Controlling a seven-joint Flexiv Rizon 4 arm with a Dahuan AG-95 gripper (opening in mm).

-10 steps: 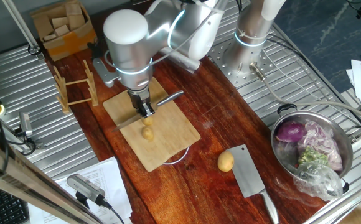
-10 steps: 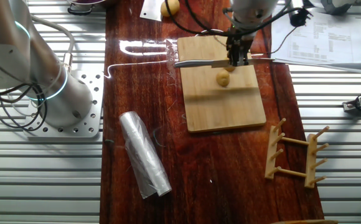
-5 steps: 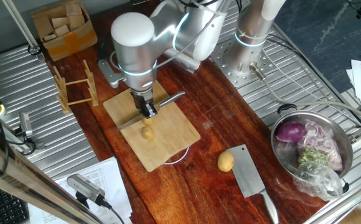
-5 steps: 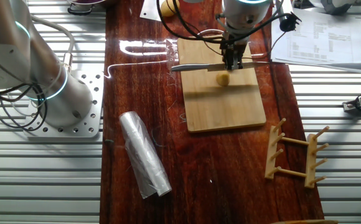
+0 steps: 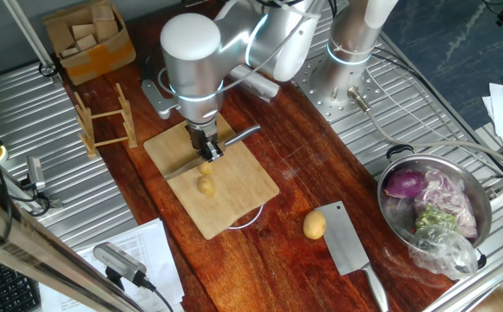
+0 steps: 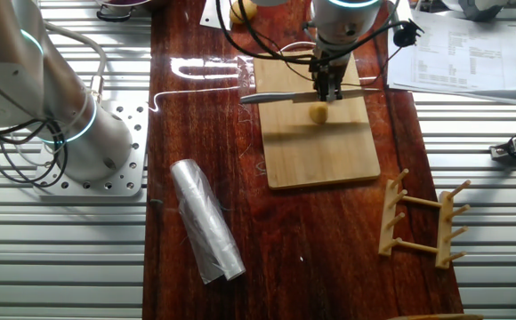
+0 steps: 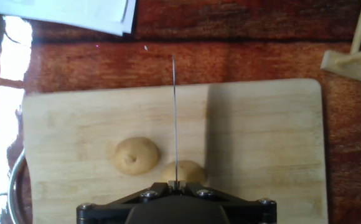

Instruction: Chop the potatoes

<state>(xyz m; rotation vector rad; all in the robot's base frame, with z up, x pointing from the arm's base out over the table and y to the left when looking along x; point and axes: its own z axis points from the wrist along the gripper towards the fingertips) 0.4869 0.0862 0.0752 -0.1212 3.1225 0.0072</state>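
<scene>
Two small yellow-tan potatoes lie side by side on the wooden cutting board (image 7: 261,137). One potato (image 7: 136,155) is left of the blade; the other (image 7: 183,171) sits under it, close to my hand. In one fixed view the potatoes (image 5: 205,184) lie just below the fingers, and in the other fixed view one potato (image 6: 318,112) shows. My gripper (image 7: 175,185) is shut on a knife (image 7: 174,112), seen edge-on as a thin line. The gripper (image 5: 208,153) holds the knife (image 5: 234,139) across the board (image 5: 234,204), just above the potatoes.
A larger golden-brown potato (image 5: 314,225) and a cleaver (image 5: 349,247) lie on the dark wooden table. A steel pot (image 5: 408,169) holds a purple onion. A wooden rack (image 6: 418,222) and a plastic wrap roll (image 6: 206,220) are near the board. Papers (image 7: 75,12) lie beyond it.
My gripper and the knife have shifted slightly sideways across the board, to the right in one fixed view. The potatoes have not moved.
</scene>
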